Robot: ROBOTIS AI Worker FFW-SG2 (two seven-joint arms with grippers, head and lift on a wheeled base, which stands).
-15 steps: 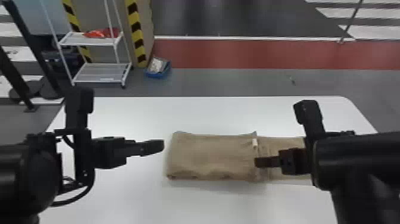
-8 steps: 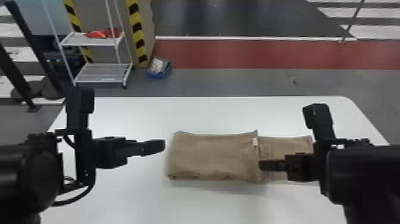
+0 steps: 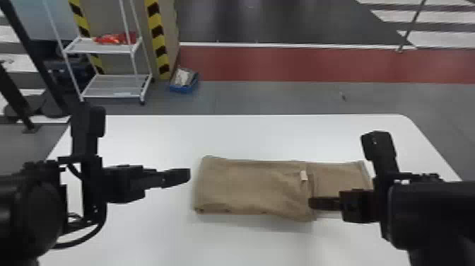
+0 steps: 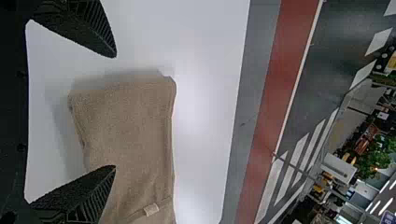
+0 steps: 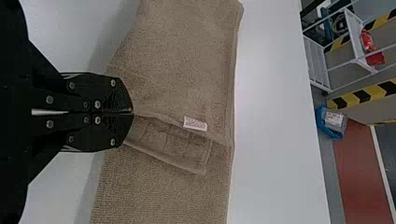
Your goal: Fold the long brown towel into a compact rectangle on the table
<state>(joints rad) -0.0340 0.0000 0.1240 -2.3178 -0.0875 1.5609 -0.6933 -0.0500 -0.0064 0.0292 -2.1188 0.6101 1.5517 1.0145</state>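
At my closed right hand (image 5: 130, 112), grip on cloth unclear, the brown towel (image 3: 247, 187) runs lengthwise toward my empty, wide-spread left hand (image 4: 116, 111).

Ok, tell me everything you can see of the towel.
The brown towel, terry-like, lies on the white table. Its left part is folded in layers; a thinner stretch runs right. A pale label sits by the upper layer's edge, which, nearer the robot, appears pinched by the right end effector.
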